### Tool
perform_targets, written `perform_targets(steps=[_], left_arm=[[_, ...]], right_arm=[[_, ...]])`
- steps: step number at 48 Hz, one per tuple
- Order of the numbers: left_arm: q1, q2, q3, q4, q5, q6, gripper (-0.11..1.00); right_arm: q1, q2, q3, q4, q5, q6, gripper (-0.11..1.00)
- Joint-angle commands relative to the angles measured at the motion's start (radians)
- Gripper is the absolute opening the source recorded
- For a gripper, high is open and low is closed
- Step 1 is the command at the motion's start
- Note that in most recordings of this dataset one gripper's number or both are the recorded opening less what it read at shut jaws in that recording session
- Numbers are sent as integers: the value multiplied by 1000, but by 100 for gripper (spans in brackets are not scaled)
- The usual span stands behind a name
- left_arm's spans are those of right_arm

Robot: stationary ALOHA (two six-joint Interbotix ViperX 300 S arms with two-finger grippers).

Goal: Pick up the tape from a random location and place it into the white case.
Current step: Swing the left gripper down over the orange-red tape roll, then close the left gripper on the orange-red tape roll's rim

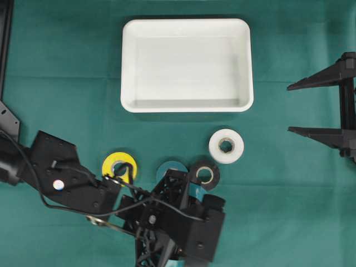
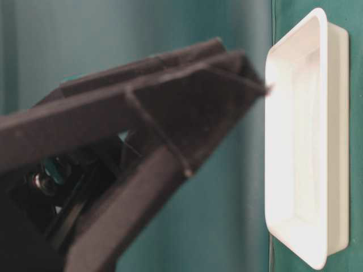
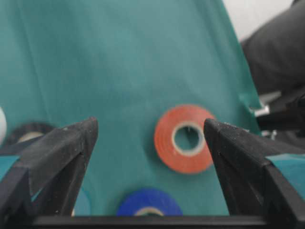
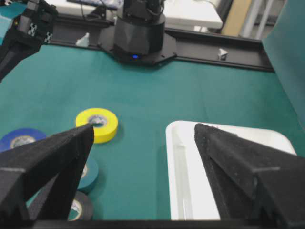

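Several tape rolls lie flat on the green cloth in front of the white case (image 1: 186, 67): yellow (image 1: 119, 166), teal (image 1: 169, 167), black (image 1: 204, 175) and white (image 1: 226, 146). My left gripper (image 1: 164, 219) hangs open above the front middle and covers two more rolls. Its wrist view shows them below the open left gripper (image 3: 150, 123): an orange roll (image 3: 167, 155) and a blue roll (image 3: 147, 202). My right gripper (image 1: 289, 108) is open and empty at the right edge, apart from every roll. The case (image 4: 214, 191) lies empty to the left of the open right gripper (image 4: 144, 129).
The left arm (image 1: 61, 178) and its cable cross the front left of the cloth. At table level one blurred black finger (image 2: 142, 124) fills the left, with the case (image 2: 306, 141) at the right. The cloth's edge (image 3: 245, 95) runs close to the right of the orange roll in the left wrist view.
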Motion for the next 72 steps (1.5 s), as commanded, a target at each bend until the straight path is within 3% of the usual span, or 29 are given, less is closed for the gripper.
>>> perform_targets(steps=[1,56,72], left_arm=[[-5,-2,-58,0,60,-15,98],[-9,6,-61,2,64,-20,98],[-20,31,-32,2,17,-20,98]], right_arm=[[-2,6,-26,-2,-5,-2,91],[-2,12,-26,-3,-3,-2,91],[-2,12,-26,-3,-3,-2,91]])
